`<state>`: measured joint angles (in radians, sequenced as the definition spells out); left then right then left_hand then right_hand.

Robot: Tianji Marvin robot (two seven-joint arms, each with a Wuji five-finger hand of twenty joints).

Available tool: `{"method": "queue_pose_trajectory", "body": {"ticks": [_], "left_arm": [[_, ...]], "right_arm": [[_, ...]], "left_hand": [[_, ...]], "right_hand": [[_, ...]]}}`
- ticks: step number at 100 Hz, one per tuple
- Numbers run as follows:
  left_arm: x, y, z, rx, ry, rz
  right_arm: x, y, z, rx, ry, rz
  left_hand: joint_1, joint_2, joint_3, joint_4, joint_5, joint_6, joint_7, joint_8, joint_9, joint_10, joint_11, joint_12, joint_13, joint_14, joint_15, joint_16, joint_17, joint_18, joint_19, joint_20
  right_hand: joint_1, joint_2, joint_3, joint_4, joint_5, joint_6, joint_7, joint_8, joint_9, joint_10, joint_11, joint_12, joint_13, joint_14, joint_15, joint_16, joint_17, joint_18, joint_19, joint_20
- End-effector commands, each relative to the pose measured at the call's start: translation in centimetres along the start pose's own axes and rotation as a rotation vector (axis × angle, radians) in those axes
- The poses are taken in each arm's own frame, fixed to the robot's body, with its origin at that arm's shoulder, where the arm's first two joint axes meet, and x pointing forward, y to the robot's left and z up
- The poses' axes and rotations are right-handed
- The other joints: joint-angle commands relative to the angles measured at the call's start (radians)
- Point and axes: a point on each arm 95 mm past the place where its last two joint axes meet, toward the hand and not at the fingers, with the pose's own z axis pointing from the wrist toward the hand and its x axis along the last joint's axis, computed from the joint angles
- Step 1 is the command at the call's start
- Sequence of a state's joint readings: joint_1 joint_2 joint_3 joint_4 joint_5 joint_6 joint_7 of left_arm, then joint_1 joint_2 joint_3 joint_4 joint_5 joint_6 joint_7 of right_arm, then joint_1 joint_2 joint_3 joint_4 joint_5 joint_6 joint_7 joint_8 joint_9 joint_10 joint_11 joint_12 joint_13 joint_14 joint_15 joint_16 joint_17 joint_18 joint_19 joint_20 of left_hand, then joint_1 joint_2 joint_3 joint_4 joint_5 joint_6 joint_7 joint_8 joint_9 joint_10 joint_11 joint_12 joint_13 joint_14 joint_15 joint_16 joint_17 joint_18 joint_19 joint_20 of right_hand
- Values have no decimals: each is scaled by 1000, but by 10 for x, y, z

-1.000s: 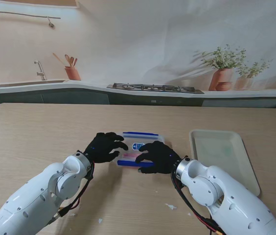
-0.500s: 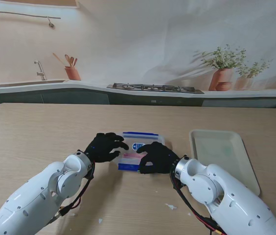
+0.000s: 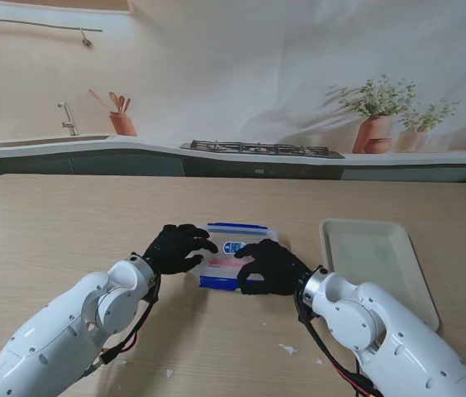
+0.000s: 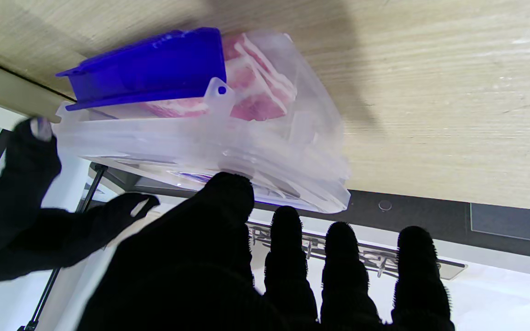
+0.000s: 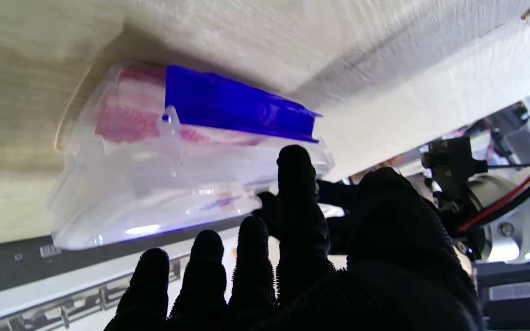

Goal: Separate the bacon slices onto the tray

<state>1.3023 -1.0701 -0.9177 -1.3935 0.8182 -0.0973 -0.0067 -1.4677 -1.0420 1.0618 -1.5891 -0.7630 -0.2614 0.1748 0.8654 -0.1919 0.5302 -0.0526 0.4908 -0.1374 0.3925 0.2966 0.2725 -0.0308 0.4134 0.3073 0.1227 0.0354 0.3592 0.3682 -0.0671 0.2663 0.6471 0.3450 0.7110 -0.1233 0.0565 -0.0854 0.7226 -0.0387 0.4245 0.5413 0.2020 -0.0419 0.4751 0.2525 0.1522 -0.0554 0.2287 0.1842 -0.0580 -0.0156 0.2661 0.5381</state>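
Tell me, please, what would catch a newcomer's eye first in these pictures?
Most striking are the two black-gloved hands, the left hand and the right hand, meeting over a clear container with blue clips at the middle of the wooden table. Through its wall, the wrist views show pink bacon slices. To the right lies a pale tray, bare.

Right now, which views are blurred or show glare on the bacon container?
Stand view: sharp, soft light, container small. Left wrist view: blue clip fairly sharp, bacon readable. Right wrist view: table edge blurred, white glare along the lid.
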Motion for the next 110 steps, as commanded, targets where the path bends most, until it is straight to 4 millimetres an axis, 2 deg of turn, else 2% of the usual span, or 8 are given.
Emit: {"method": "queue_pose_trajectory", "body": {"ticks": [1, 22, 38, 62, 72, 110], "left_arm": [[-2, 23, -4, -76, -14, -6], [-1, 24, -4, -80, -5, -5], [-1, 25, -2, -67, 6, -9], [-1, 26, -2, -67, 7, -8], [0, 27, -1, -65, 9, -15], [0, 28, -1, -68, 9, -19]], "right_arm": [[6, 13, 1, -38, 22, -17], [-1, 35, 5, -140, -4, -36], [-15, 42, 18, -127, -67, -103], [-31, 41, 41, -108, -150, -225], [-38, 40, 48, -119, -176, -259], [-47, 32, 67, -85, -243, -203]], "left_hand": [[-7, -19, -63, -25, 51, 42, 32, -6, -15, -35, -8, 5, -6, -1, -21, -19, -7, -7, 5, -15], [-11, -16, -58, -21, 46, 42, 31, -6, -13, -33, -8, 5, -5, -1, -19, -17, -8, -5, 4, -15], [-4, -24, -53, -26, 53, 42, 39, -2, -2, -28, -5, 7, -3, -1, 2, -9, -8, -1, 18, -5], [-11, -25, -48, -24, 50, 54, 39, -2, 0, -24, -4, 8, -2, 0, 3, -12, -9, 0, 19, -5], [-25, -25, -48, -23, 50, 55, 40, -2, 0, -24, -5, 7, -3, -2, 6, -12, -9, 0, 20, -6], [-32, -27, -37, -20, 50, 60, 40, -1, 1, -20, -5, 8, -3, -2, 7, -15, -9, 0, 20, -8]], "right_hand": [[8, 44, -21, 50, -42, -39, -30, -18, 3, 16, 20, 9, -16, -1, 11, 11, -3, -13, -14, 14], [4, 43, -26, 52, -143, -26, -88, -43, 5, 28, 23, 11, -9, 30, 44, 28, 13, 3, -5, 21], [6, 47, -22, 56, -173, -29, -115, -62, -18, 22, 8, 4, -21, 18, 41, 27, 2, -5, -6, 23], [21, 58, -10, 60, -188, -28, -118, -72, -18, 11, -28, -12, -20, 8, 33, 22, -2, -10, -7, 26], [22, 61, -5, 60, -222, -50, -122, -81, -15, -15, -81, -35, -20, -4, 20, 16, -4, -16, -8, 27], [94, 99, 35, 61, -234, -55, -112, -89, -17, -22, -114, -47, -20, -7, 10, 10, -8, -18, -9, 29]]}}
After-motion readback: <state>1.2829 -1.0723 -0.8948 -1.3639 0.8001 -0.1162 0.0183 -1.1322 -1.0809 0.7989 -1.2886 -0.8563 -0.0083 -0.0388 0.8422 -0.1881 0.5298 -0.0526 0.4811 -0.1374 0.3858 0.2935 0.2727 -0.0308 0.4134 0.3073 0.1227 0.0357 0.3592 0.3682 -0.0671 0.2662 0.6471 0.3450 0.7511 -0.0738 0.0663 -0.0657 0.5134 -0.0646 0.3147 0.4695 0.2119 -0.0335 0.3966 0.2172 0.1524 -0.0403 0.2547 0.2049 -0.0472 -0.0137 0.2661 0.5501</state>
